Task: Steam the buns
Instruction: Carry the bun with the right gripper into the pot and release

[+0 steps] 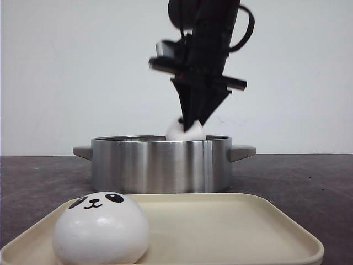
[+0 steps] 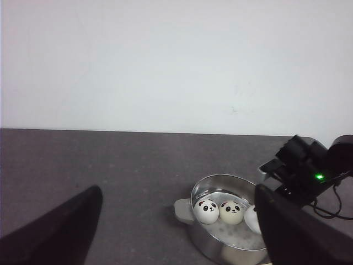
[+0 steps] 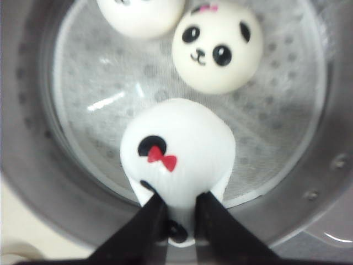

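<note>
Dark table (image 1: 309, 182), white wall behind. Right gripper (image 3: 179, 221) pinching a bun (image 3: 179, 154) at frame centre, over the pot (image 1: 160, 165), ready to drop. Two buns in pot (image 2: 208, 211), one on tray (image 1: 231, 226) lower left (image 1: 101, 227). Left gripper (image 2: 176, 232) spread, idle.

2 panda buns (image 3: 217, 47) in pot, 3rd (image 3: 177, 152) pinched above it, 4th (image 1: 101, 228) on tray
</note>
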You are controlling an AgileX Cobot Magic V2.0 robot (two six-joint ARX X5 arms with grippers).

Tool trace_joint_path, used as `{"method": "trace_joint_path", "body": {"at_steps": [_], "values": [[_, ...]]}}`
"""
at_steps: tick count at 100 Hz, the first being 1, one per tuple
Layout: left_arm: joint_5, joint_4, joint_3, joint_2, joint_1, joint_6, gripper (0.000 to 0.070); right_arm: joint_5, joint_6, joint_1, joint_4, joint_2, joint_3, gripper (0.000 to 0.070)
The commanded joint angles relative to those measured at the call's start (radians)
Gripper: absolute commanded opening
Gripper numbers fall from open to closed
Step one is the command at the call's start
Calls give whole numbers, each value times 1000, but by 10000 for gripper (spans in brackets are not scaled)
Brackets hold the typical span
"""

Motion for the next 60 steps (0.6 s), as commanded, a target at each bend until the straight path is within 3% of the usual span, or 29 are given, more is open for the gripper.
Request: {"method": "trace_joint_path", "body": {"at_steps": [1, 60], "values": [[-5, -55, 19, 9, -6, -2, 514, -3, -6, 5, -3, 36, 19, 0], [-5, -55, 19, 9, -6, -2, 514, -7, -6, -13, 10, 122, 18, 0]]}}
